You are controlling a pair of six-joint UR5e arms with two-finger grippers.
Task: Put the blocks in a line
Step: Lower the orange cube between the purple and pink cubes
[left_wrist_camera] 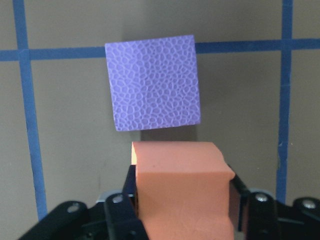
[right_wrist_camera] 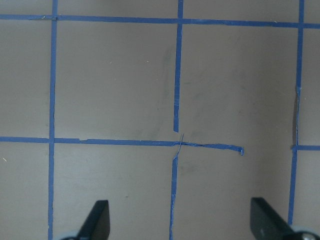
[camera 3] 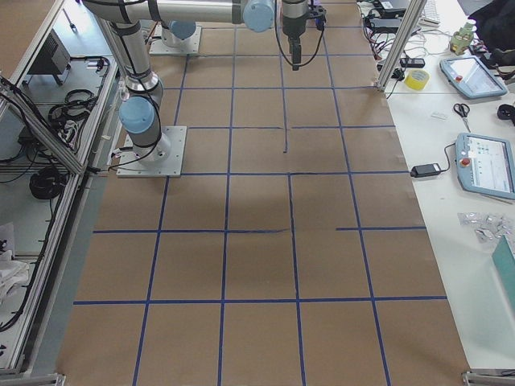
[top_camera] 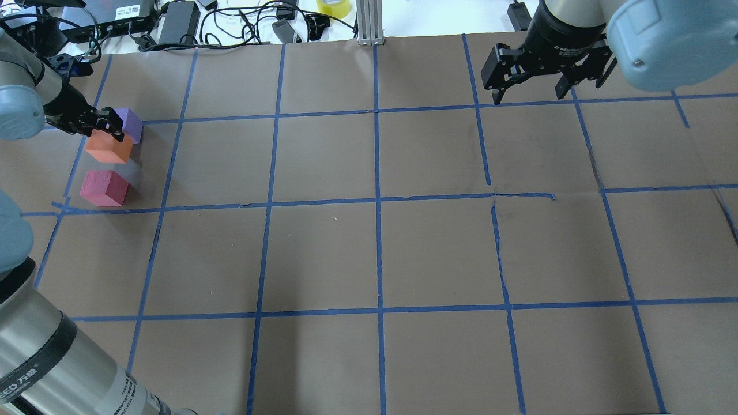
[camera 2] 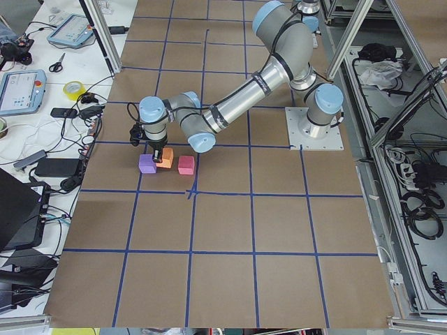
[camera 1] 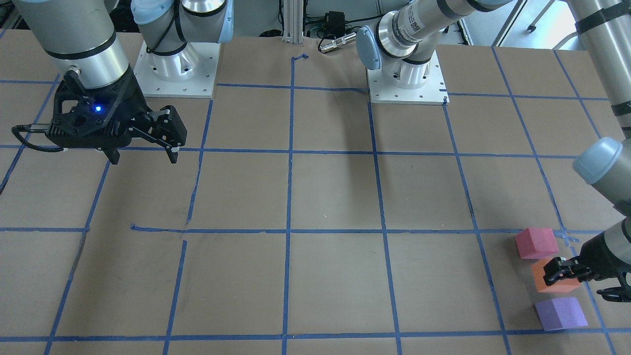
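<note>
Left gripper (top_camera: 109,125): clamped upon orange block (top_camera: 109,151), which is placed between purple block (top_camera: 132,122) and pink-red block (top_camera: 104,188); all three are ranged in a rough row, close together, at the far left of the blue-taped table (top_camera: 323,259). Right gripper (top_camera: 531,95): jaws spread wide, nothing held, suspended over the far right

Overhead and front views look down on the worktop (top_camera: 438,253) from opposite edges; side views look along it from its ends; wrist views hang close above. Left wrist and overhead share the purple block (left_wrist_camera: 152,82).
</note>
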